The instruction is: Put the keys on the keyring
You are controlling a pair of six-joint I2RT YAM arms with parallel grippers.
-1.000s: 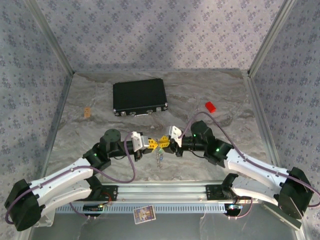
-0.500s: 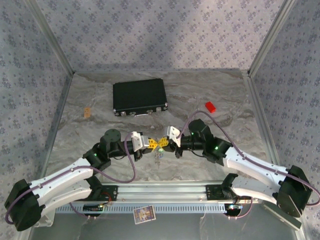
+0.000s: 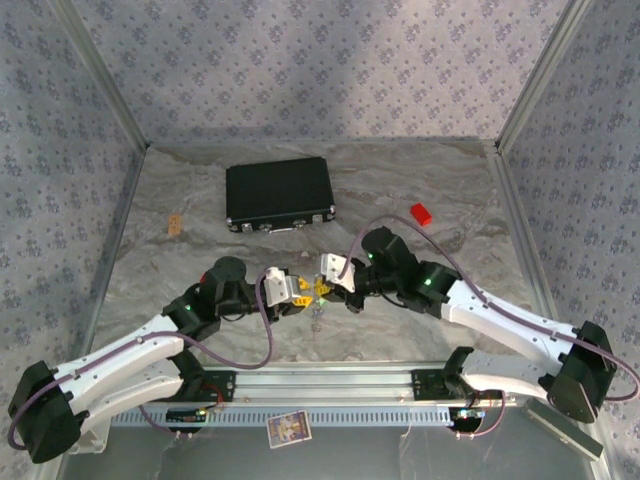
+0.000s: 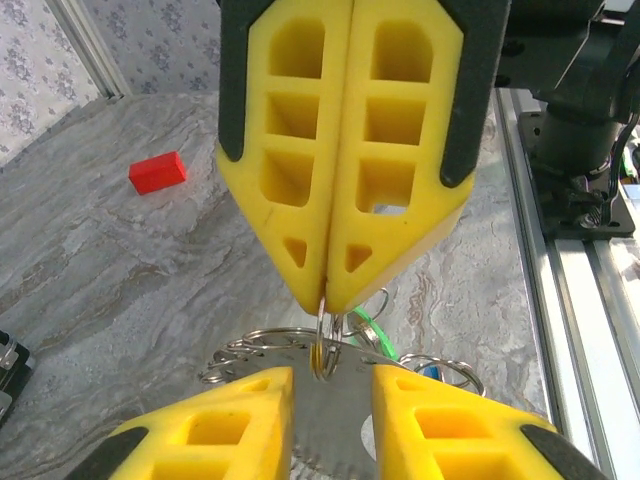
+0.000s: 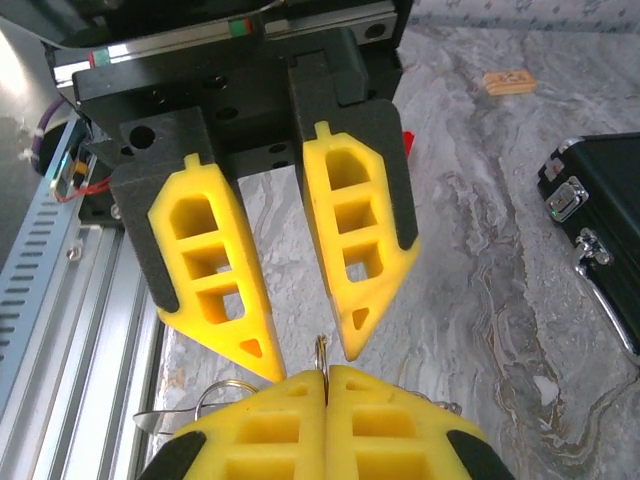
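Seen from above: two arms meeting tip to tip over the table (image 3: 180,270), midway along its near edge. On the right gripper (image 4: 325,290), pads pressed shut on a thin metal ring (image 4: 320,340), held edge-on. On the left gripper (image 5: 310,355), pads parted either side of that ring, apparently gripping nothing. Dangling beneath: more rings, a silver key blade (image 4: 330,430), a sliver of green (image 4: 375,325). Unclear which part belongs to the keyring. Likely trouble: ring twisting or slipping from so slim a pinch, dropping everything onto the table.

At the centre, the left claw (image 3: 307,291) and right claw (image 3: 325,286) meet tip to tip, the keyring (image 3: 317,316) dangling just below.
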